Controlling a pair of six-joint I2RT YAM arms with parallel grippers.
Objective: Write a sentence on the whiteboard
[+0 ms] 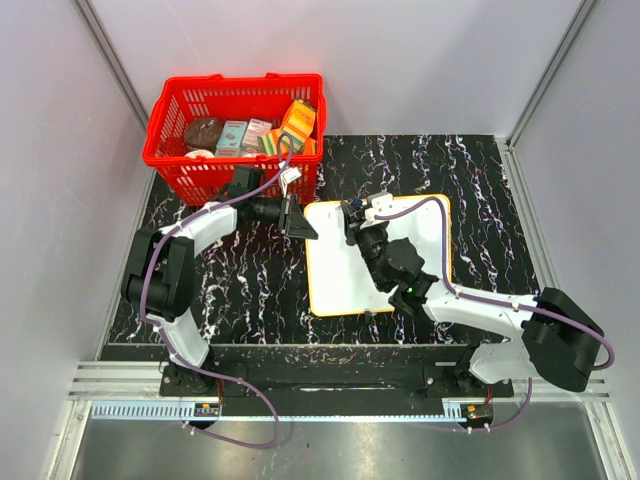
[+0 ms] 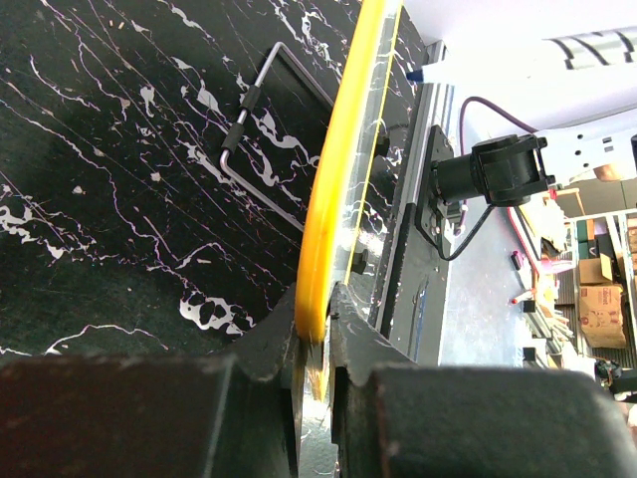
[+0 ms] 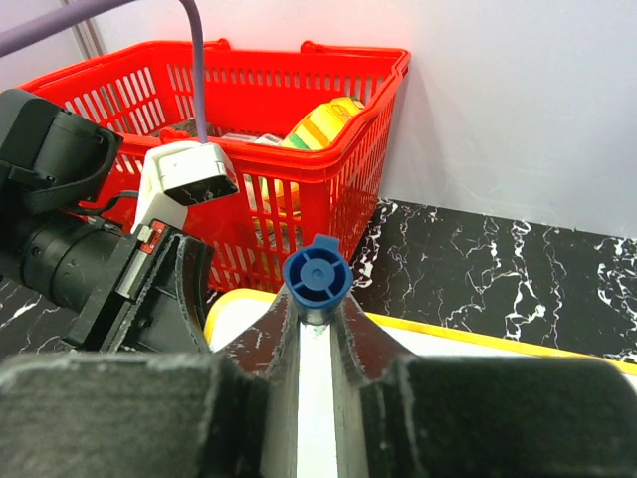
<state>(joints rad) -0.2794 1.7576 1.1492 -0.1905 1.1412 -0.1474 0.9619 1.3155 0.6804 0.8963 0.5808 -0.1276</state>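
The whiteboard [image 1: 335, 275] is held up off the black marbled table, white with a yellow rim. No blue sentence shows on its visible part; my right arm covers its middle. My left gripper [image 1: 303, 225] is shut on the board's far left corner, its jaws pinching the yellow rim [image 2: 343, 179] in the left wrist view [image 2: 314, 334]. My right gripper [image 1: 352, 222] hangs over the board's far edge, shut on a marker whose blue end [image 3: 318, 274] points at the camera between the jaws [image 3: 318, 304]. The board [image 3: 438, 344] lies below it.
A red basket [image 1: 180, 150] with several packaged goods stands at the far left, just beyond the board, and fills the upper left of the right wrist view [image 3: 328, 60]. A bent wire bracket [image 2: 249, 110] sits by the board's edge. Grey walls close both sides.
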